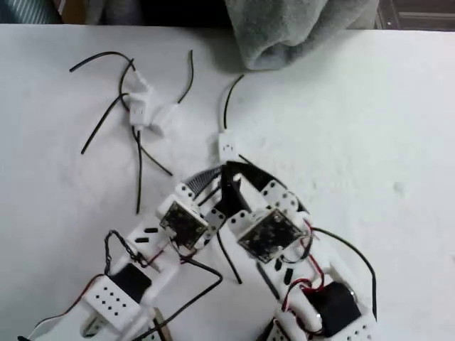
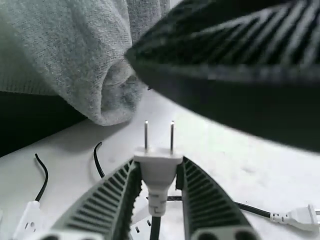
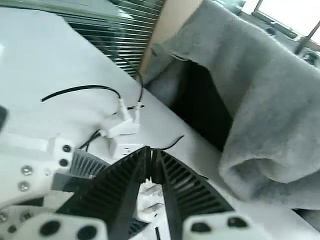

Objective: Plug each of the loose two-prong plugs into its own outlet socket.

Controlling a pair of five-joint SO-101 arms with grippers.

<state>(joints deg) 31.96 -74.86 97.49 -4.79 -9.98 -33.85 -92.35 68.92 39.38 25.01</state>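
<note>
The left claw (image 2: 157, 167) grips the light, rigid plug (image 2: 158, 159) by its moulded body, sparing the thin, likely bendable prongs (image 2: 146, 135); the right claw (image 3: 151, 152) is closed, seemingly empty.

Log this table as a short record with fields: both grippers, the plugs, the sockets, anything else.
Left gripper: shut on white two-prong plug, prongs pointing away
Right gripper: fingertips together, close to the left one
Nearest socket: on the table just beyond both grippers
Other plugs and sockets: tangled cluster farther left, plus a loose plug to the right
Grey cloth: at the table's far edge
</note>
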